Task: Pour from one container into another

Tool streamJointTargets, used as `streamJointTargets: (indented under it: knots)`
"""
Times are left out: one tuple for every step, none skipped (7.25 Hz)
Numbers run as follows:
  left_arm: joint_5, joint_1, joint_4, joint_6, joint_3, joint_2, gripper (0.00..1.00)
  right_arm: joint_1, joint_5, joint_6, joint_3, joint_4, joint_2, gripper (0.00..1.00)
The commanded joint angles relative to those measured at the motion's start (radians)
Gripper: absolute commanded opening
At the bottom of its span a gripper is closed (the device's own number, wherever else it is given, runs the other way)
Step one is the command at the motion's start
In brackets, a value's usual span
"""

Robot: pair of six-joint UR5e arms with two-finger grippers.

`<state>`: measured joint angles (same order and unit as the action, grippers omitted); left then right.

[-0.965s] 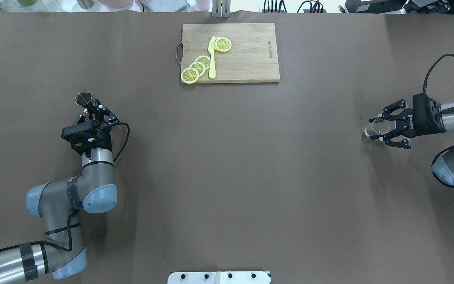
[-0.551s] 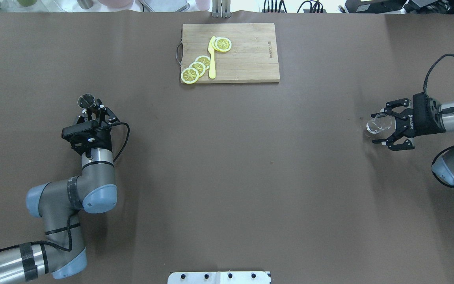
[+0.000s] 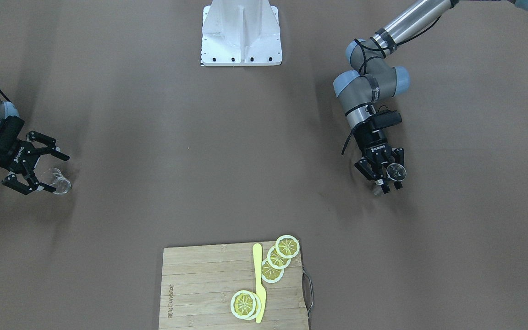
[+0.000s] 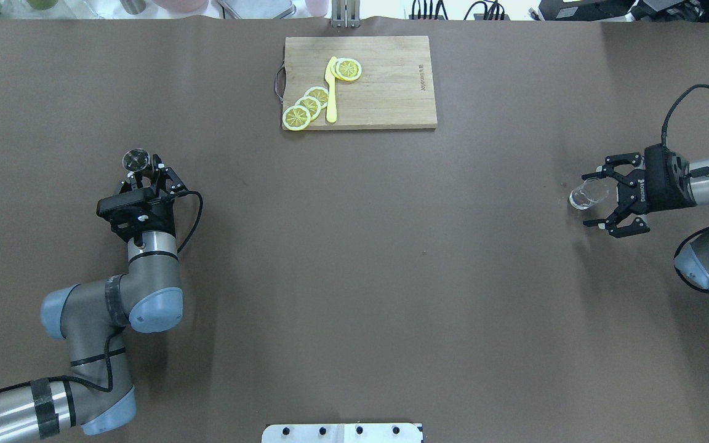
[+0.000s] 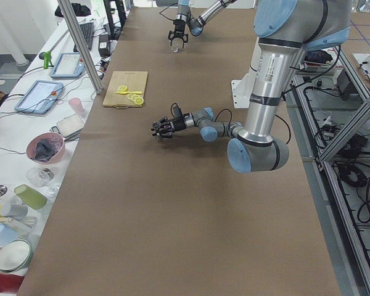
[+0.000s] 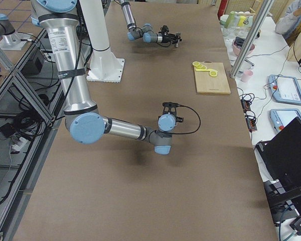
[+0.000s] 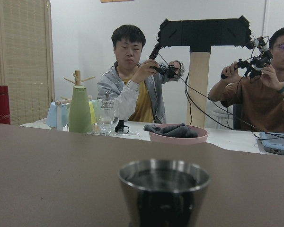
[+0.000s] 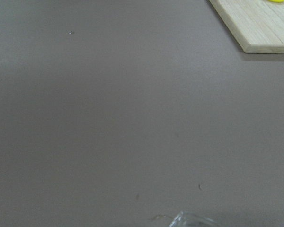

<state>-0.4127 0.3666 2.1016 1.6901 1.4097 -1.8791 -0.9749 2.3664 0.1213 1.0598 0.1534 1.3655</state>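
Observation:
The grey steel jigger (image 4: 136, 161) stands upright on the left side of the table. My left gripper (image 4: 142, 171) is opening around its waist. The left wrist view shows its upper cup (image 7: 164, 189) close up, with a dark inside. In the front-facing view the jigger (image 3: 396, 172) sits between the left gripper's fingertips (image 3: 398, 185). At the far right the clear glass (image 4: 587, 197) rests on the table. My right gripper (image 4: 591, 200) is open around it, its fingers apart from the glass. The right wrist view catches only the glass rim (image 8: 189, 220).
A wooden cutting board (image 4: 385, 92) lies at the table's far middle, with a yellow knife (image 4: 331, 92) and lemon slices (image 4: 305, 107) on it. The white robot base (image 4: 342, 432) is at the near edge. Operators sit beyond the table's far side.
The jigger has gone from tilted to upright and dropped a little in the left gripper. The right gripper has opened wider around the glass and drawn back slightly.

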Motion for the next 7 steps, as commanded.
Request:
streamJointTargets:
  knots:
    - [0.005,0.000,0.000,-0.001,0.000,0.000,0.98,-0.019,0.010,-0.011,0.009,-0.002,0.000,1.00]
    - [0.005,0.000,0.002,-0.001,0.002,0.000,0.98,-0.062,0.037,-0.020,0.014,-0.006,-0.002,1.00]
    - [0.005,0.000,0.002,-0.001,0.000,0.002,0.98,-0.129,0.087,-0.026,0.022,-0.032,-0.012,1.00]
    - [0.005,0.000,0.003,-0.001,0.002,0.000,0.98,-0.184,0.147,-0.025,0.060,-0.110,-0.011,1.00]
    - [0.005,-0.002,0.006,-0.001,0.003,-0.002,0.98,-0.236,0.196,-0.025,0.112,-0.197,0.004,1.00]
    - [0.006,-0.003,0.012,-0.003,0.011,-0.005,0.98,-0.298,0.258,-0.019,0.155,-0.312,0.026,1.00]
    - [0.006,-0.018,0.012,-0.004,0.020,-0.005,0.98,-0.353,0.316,-0.011,0.169,-0.425,0.047,1.00]
